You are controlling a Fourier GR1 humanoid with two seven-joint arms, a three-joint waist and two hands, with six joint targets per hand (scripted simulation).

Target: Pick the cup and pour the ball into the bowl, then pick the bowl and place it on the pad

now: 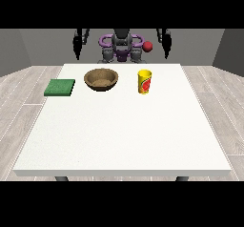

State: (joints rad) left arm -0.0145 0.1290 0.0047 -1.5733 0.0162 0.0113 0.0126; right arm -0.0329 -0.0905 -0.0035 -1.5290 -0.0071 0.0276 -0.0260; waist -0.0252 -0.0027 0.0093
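The yellow cup (145, 81) stands upright near the far edge, the wooden bowl (101, 78) just beside it, the green pad (60, 87) further along. My hands at the view's left (77, 47) and right (166, 45) hang raised behind the table (124, 135), holding nothing; whether their fingers are open I cannot tell.

We count one white table (124, 135), and on it one green pad (60, 87), one brown bowl (101, 79) and one yellow cup (145, 81).
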